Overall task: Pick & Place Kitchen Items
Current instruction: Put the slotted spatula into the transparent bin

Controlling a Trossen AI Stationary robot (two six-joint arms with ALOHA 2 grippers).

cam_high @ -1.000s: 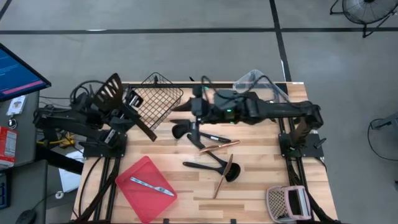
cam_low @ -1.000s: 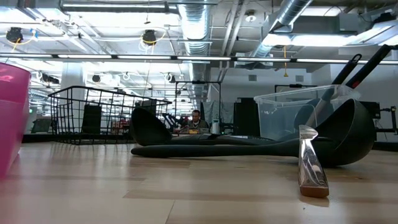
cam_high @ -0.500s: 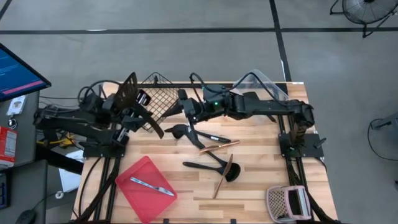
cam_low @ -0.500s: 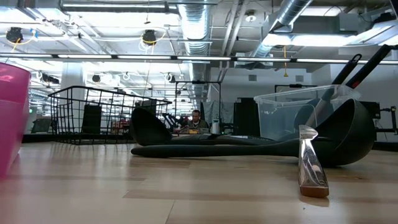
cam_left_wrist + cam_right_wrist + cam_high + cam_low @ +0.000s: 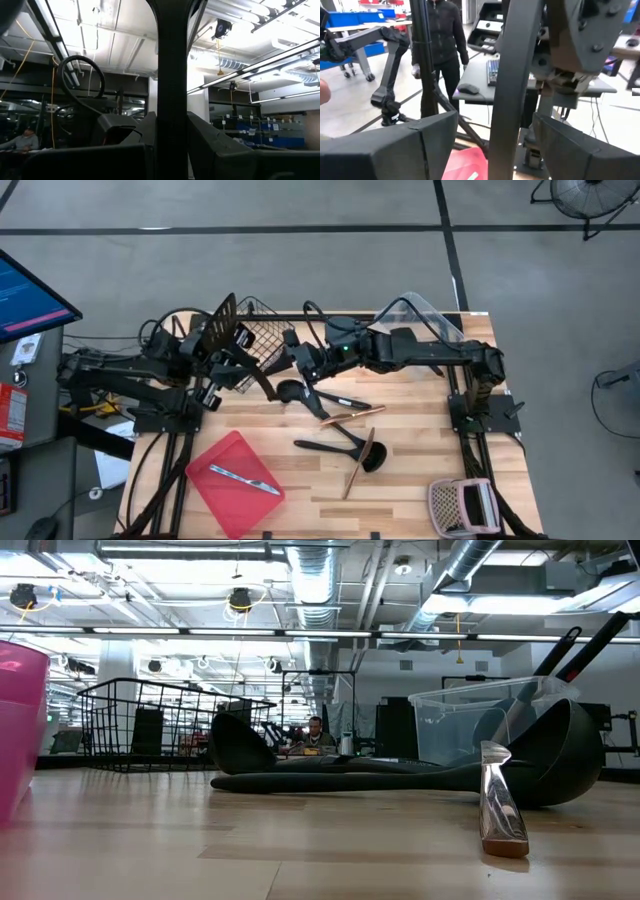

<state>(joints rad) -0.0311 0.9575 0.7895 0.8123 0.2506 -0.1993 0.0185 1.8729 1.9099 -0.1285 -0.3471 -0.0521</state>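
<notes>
My left gripper (image 5: 232, 362) is raised over the table's far left, shut on a black slotted turner (image 5: 224, 323). The turner's head points up and away, and its handle slants down toward the table's middle. My right gripper (image 5: 290, 352) is open, level and pointing left. Its fingers (image 5: 395, 142) stand on either side of the handle's lower part (image 5: 512, 75); I cannot tell whether they touch it. Black ladles and spoons (image 5: 300, 390) (image 5: 335, 445) and copper cutlery (image 5: 352, 415) lie on the table. In the low view a ladle (image 5: 560, 755) and a copper piece (image 5: 500, 805) show. My left gripper pinches the turner's handle (image 5: 172, 90) between its two fingers, below the head. The fingers lie across the handle. The turner is lifted clear of the table and tilted, with its head uppermost.
A black wire basket (image 5: 258, 332) stands at the far edge behind the grippers. A clear bin (image 5: 420, 315) stands at the far right. A red tray (image 5: 235, 480) with a silver knife (image 5: 245, 478) lies near left, and a small rack (image 5: 460, 505) near right. A person (image 5: 442, 30) stands beyond the table.
My left gripper has carried the turner toward the table's right, up to my right gripper. My right gripper already pointed left and has turned only a little, and the handle now stands between its fingers.
</notes>
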